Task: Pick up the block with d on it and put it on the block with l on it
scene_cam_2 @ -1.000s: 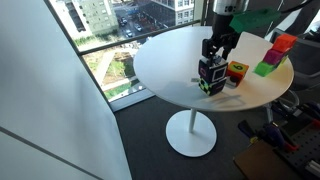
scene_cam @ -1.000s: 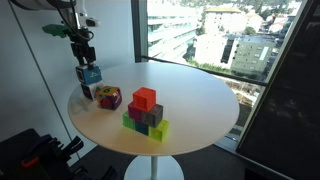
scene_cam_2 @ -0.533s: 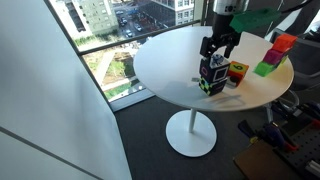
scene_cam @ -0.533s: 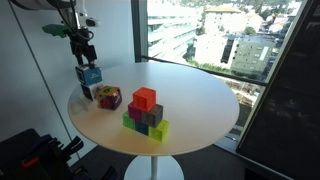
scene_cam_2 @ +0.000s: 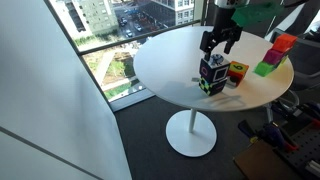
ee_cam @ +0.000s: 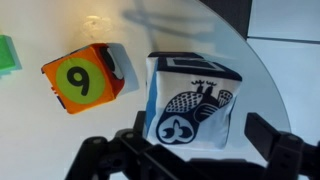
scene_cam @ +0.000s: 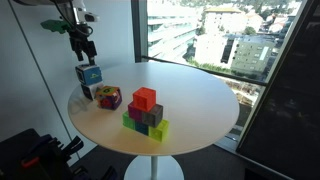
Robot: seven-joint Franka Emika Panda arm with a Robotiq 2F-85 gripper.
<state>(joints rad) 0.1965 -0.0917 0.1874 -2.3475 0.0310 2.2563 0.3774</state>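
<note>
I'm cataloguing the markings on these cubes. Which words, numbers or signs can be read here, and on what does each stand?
"9": on the yellow-green disc of the orange-faced cube, wrist view.
No letter legible on the top block of the stack: only a dark bird-like picture and a clover-like sign.
Pile of coloured cubes: markings too small to read.
</note>
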